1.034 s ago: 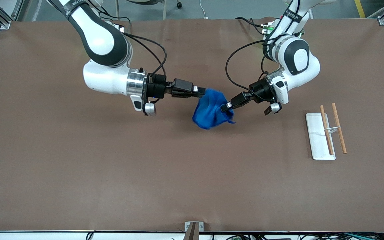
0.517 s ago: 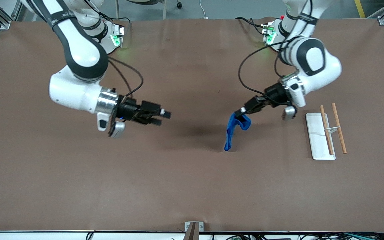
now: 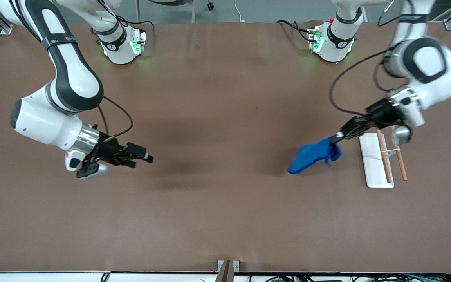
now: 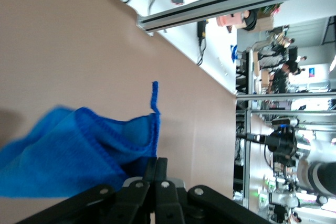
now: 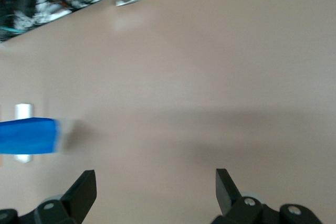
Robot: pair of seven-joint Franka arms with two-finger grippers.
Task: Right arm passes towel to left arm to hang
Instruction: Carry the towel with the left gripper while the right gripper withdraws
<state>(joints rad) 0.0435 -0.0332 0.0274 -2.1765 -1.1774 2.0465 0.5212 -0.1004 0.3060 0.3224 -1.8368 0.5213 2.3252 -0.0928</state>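
The blue towel [image 3: 311,157] hangs bunched from my left gripper [image 3: 333,138], which is shut on its upper edge, over the table beside the white rack. In the left wrist view the towel [image 4: 79,145] spreads out from the shut fingers [image 4: 156,167], with its corner loop sticking up. My right gripper [image 3: 141,161] is open and empty, high over the table toward the right arm's end, well apart from the towel. In the right wrist view its fingertips [image 5: 84,184] stand wide apart over bare table, and the towel [image 5: 26,136] shows far off.
A white rack base [image 3: 371,164] with two wooden rods [image 3: 382,152] stands at the left arm's end of the table, just past the towel. The two green-lit arm bases [image 3: 121,47] stand along the table's edge farthest from the front camera. The brown mat [image 3: 225,203] covers the table.
The right gripper let go of the towel and drew back toward its own end of the table. The left gripper carried the towel away from the middle to beside the rack.
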